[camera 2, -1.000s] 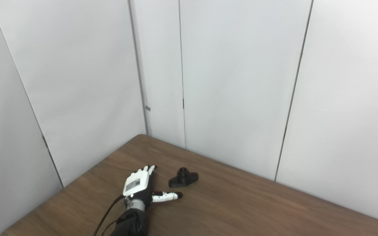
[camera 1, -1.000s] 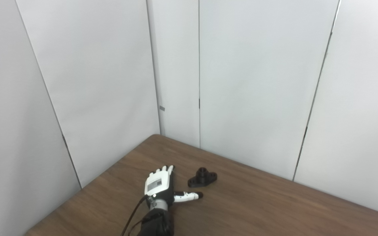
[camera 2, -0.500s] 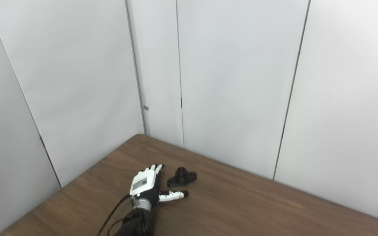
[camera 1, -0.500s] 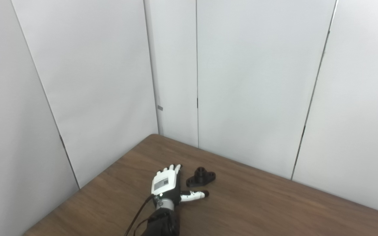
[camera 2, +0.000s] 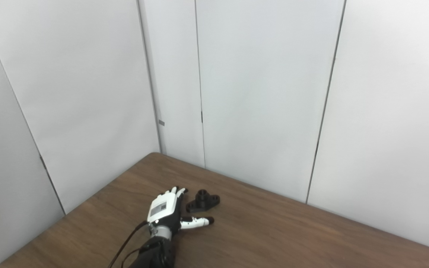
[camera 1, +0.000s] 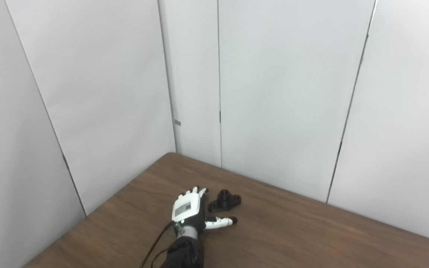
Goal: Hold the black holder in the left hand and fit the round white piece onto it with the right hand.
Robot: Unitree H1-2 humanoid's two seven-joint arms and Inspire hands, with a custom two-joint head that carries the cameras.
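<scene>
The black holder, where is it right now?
The black holder lies on the brown table, below centre in both views, just right of the open left hand, between its fingers and outstretched thumb.

Holder on table, right of left robot hand.

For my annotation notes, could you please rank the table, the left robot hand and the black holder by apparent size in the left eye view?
1. Table, by far the largest.
2. Left robot hand.
3. Black holder, smallest.
</scene>
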